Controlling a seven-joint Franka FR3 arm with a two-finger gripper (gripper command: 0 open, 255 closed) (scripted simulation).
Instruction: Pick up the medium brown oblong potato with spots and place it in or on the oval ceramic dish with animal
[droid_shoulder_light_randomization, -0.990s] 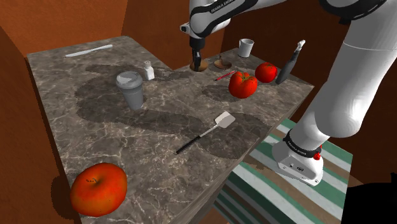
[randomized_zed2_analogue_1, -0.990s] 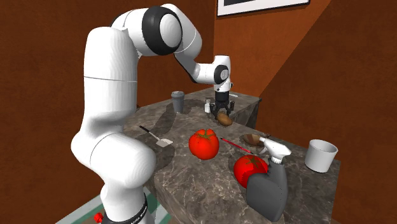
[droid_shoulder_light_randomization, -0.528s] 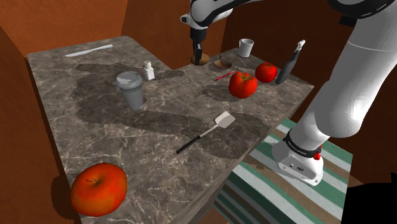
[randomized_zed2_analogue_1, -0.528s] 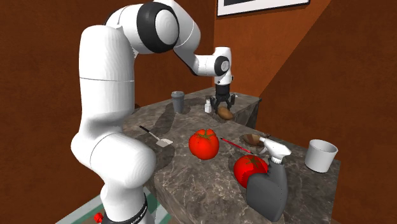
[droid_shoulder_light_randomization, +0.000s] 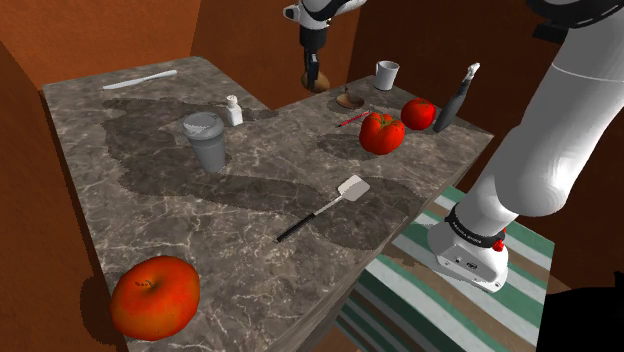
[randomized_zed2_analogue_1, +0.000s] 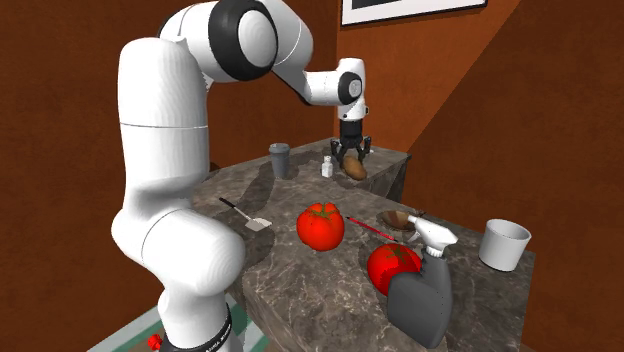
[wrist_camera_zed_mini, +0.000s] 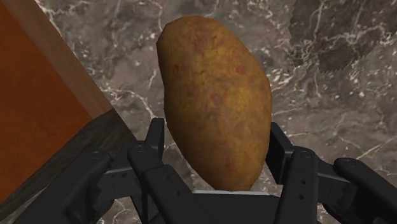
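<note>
The marbled counter (droid_shoulder_light_randomization: 150, 180) is spanned by the white arm (randomized_zed2_analogue_1: 160, 130), which is stretched to the far corner by the brown wall (droid_shoulder_light_randomization: 120, 30). The gripper (randomized_zed2_analogue_1: 352, 152) is clamped on the spotted brown potato (wrist_camera_zed_mini: 215, 95) (gripped near one end), which is held above the counter. The small dish (droid_shoulder_light_randomization: 349, 100) is set nearby, apart from it.

Stands tall in the second exterior view, white links stacked upward, with a dark shoulder joint at the top. Reaches forward from there on a slimmer forearm and turns the wrist downward. Points the black gripper (randomized_zed2_analogue_1: 351, 152) down, seemingly plumb or close to it. Clasps a brown potato (wrist_camera_zed_mini: 216, 95) between both fingers (wrist_camera_zed_mini: 154, 137), one pressed against each side of its near end.
</note>
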